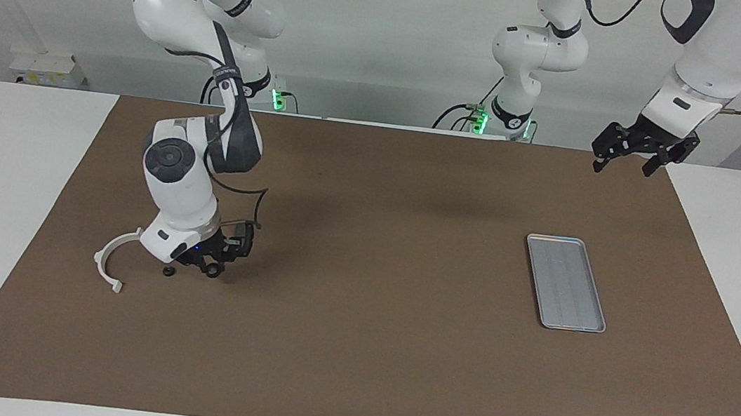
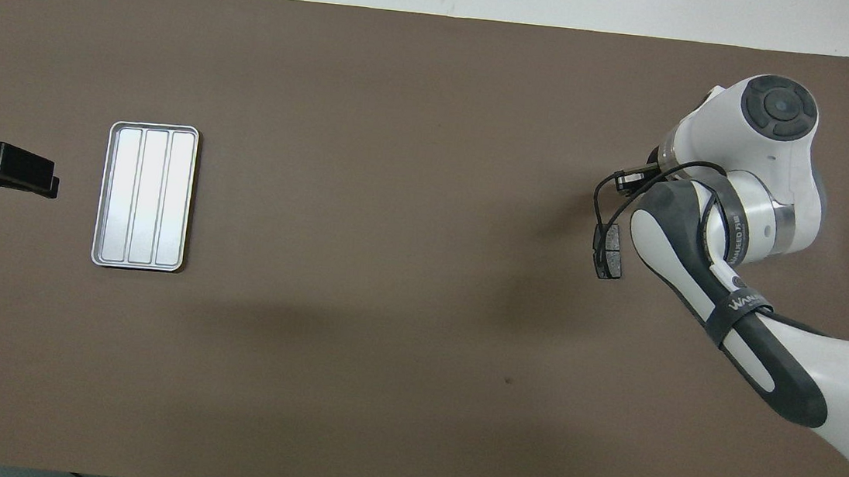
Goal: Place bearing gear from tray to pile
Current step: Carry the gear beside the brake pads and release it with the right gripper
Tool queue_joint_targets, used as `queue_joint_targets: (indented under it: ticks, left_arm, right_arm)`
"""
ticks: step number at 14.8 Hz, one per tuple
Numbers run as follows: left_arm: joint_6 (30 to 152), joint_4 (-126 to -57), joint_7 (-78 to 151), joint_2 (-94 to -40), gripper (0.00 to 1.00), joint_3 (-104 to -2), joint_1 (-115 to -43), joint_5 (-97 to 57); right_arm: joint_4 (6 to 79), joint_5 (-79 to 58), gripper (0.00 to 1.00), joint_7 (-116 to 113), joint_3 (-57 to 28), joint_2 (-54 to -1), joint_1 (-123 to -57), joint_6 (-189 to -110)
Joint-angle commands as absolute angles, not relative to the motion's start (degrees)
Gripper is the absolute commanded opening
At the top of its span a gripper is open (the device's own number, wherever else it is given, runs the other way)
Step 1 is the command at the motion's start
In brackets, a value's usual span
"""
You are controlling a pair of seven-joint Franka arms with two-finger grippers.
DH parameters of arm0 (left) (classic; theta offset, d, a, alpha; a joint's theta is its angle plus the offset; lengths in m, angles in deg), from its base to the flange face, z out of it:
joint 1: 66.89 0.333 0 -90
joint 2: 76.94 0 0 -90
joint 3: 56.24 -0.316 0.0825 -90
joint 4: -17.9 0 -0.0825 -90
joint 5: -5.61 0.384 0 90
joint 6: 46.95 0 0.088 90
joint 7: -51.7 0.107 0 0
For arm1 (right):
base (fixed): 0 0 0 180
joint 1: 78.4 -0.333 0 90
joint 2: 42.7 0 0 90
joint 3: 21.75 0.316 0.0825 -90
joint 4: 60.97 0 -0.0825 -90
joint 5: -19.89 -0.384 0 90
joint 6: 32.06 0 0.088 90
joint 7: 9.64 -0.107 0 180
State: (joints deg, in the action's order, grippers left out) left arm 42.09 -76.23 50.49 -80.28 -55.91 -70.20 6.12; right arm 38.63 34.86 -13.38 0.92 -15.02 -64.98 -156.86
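Observation:
My right gripper is low over the mat at the pile, shut on a small black round bearing gear. Right beside it lies a dark brake pad, partly covered by the gripper. A white curved arc and a small black ring rest on the mat close by. In the overhead view the right arm hides the gripper, the gear and the arc. The silver tray lies bare toward the left arm's end. My left gripper waits open in the air over the mat's edge, apart from the tray.
A brown mat covers most of the white table. The right arm's elbow and forearm hang over the pile area. A black cable loops off the right wrist.

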Motion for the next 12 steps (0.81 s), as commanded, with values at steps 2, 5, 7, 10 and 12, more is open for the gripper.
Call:
queue_joint_targets:
  ticks: [2, 5, 7, 10, 12]
  left_arm:
    - [42.79, -77.99, 50.74, -81.95, 1.0, -56.51, -70.93, 5.7]
    - [42.79, -77.99, 50.74, -81.95, 1.0, -56.51, -70.93, 5.7]
    - [42.79, -77.99, 50.74, -81.95, 1.0, -56.51, -70.93, 5.7]
    - [42.79, -77.99, 50.74, -81.95, 1.0, -56.51, -70.93, 5.7]
    - [42.79, -77.99, 50.74, -81.95, 1.0, -56.51, -70.93, 5.7]
  right_arm:
    - [40.45, 34.92, 0.0, -12.36, 1.63, -13.53, -62.85, -161.6]
    - [40.45, 35.09, 0.0, -12.27, 1.54, -12.29, -62.76, -163.45]
    - [40.45, 35.97, 0.0, -12.1, 1.45, -11.68, -62.59, -164.68]
    - [40.45, 35.97, 0.0, -12.1, 1.45, -11.5, -62.32, -165.3]
    - [40.45, 35.97, 0.31, -12.71, 1.45, -11.5, -62.41, -164.95]
